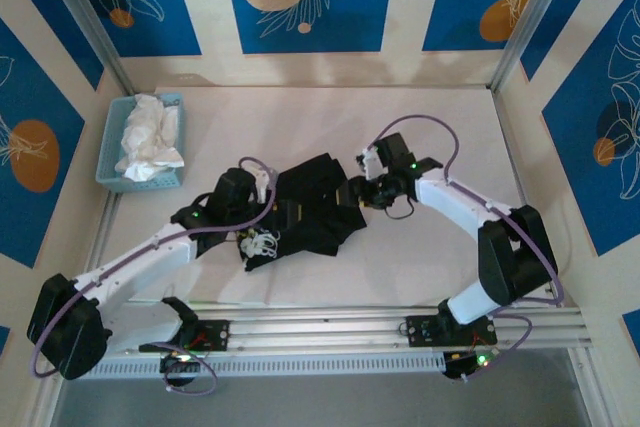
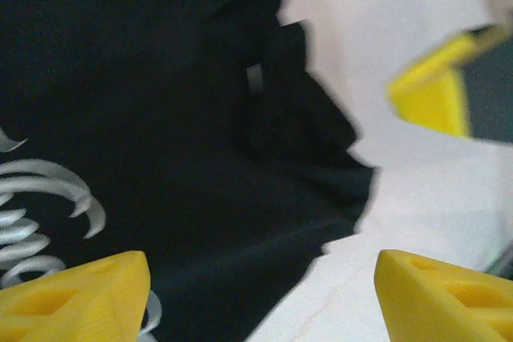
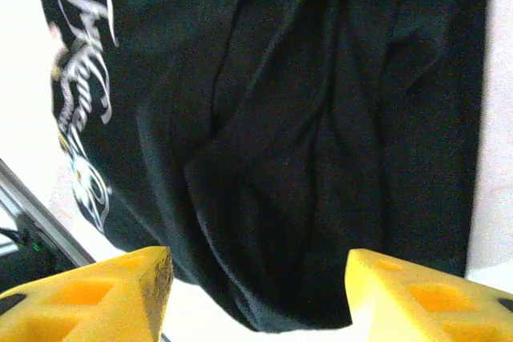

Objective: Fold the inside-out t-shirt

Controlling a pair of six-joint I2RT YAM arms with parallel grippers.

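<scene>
While the left end effector (image 2: 260, 286) and right end effector (image 3: 256, 282) are hovering open and empty, the inside-out t-shirt (image 1: 305, 209) is lying bunched mid-table (image 1: 410, 267); seemingly between folds, they are needing fresh edge grips next.

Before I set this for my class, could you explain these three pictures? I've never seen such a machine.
These are two robot arms bolted to the near edge of a table, each ending in a two-finger gripper. The wide picture looks down from above and behind: the left arm is on the left, the right arm on the right. The other two pictures come from cameras on the wrists; the yellow wedges are each gripper's own fingers. A black t-shirt lies crumpled mid-table. A blue basket at far left holds white cloth. The left gripper and right gripper are open over the shirt, holding nothing.
</scene>
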